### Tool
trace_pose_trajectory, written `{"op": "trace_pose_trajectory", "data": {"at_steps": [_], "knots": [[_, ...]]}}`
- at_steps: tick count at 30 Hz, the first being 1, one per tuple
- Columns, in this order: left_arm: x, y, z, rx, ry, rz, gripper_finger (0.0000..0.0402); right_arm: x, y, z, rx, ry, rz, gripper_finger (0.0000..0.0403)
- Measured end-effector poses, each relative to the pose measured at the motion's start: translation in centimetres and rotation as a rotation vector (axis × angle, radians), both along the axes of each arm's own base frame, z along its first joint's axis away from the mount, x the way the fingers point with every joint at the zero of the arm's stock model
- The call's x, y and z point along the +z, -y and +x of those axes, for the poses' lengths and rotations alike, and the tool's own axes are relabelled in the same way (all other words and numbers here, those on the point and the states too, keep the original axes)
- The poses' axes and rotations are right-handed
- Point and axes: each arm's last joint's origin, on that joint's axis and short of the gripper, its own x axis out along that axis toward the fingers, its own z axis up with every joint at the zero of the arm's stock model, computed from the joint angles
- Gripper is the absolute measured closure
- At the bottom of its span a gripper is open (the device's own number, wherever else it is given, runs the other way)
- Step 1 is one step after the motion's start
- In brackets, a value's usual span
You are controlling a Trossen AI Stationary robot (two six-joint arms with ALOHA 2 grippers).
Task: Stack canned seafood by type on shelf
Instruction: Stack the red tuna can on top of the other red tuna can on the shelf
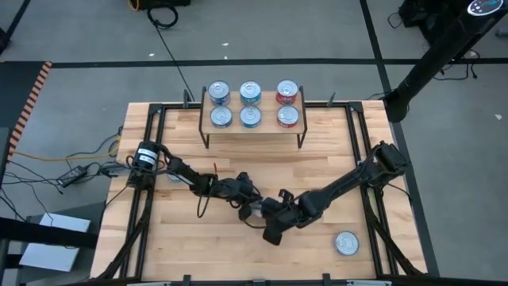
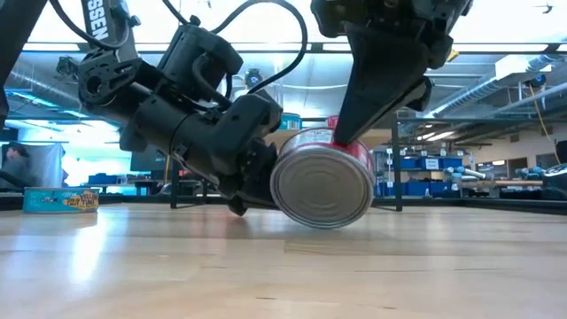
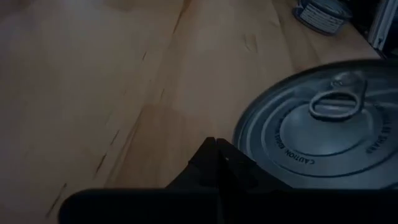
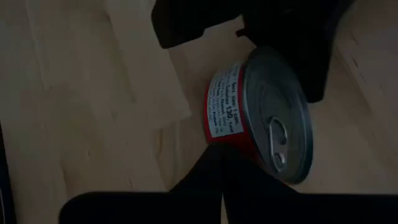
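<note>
Grippers meet mid-table: left gripper (image 1: 252, 208) and right gripper (image 1: 266, 211) both pinched closed, empty, pressing either side of a red-labelled can (image 2: 322, 175) tipped on edge on the table (image 1: 198, 246). Shelf (image 1: 254, 127) holds 6 cans; another can (image 1: 346, 243) lies near the right arm.

The red tin (image 4: 261, 115) shows "130" on its white side label; the smaller print is unreadable. Its silver lid (image 3: 323, 124) is embossed "CAUTION". The left arm (image 2: 111, 31) bears letters "SSEN".
</note>
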Motion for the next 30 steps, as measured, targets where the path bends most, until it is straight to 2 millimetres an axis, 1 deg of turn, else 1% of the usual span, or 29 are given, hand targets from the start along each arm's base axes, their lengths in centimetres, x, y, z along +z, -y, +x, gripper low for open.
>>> {"op": "trace_pose_trajectory", "data": {"at_steps": [10, 14, 17, 20, 30], "knots": [[-0.3, 0.9, -0.3, -0.038, -0.034, 0.018, 0.0401, 0.2, 1.2, 0.6, -0.079, 0.006, 0.074, 0.0396], [-0.4, 1.0, -0.4, -0.080, -0.043, 0.031, 0.0401, 0.8, 1.9, 0.7, -0.123, 0.028, 0.083, 0.0396], [-0.2, 1.3, -0.3, -0.112, -0.033, -0.001, 0.0401, 1.0, 2.7, 0.8, -0.156, 0.034, 0.063, 0.0396], [-0.1, 1.4, -0.4, -0.139, -0.032, -0.014, 0.0401, 1.0, 2.9, 1.0, -0.156, 0.035, 0.076, 0.0396], [0.0, 1.3, -0.4, -0.125, -0.042, -0.012, 0.0401, 0.9, 2.9, 1.0, -0.100, 0.015, 0.093, 0.0395]]}}
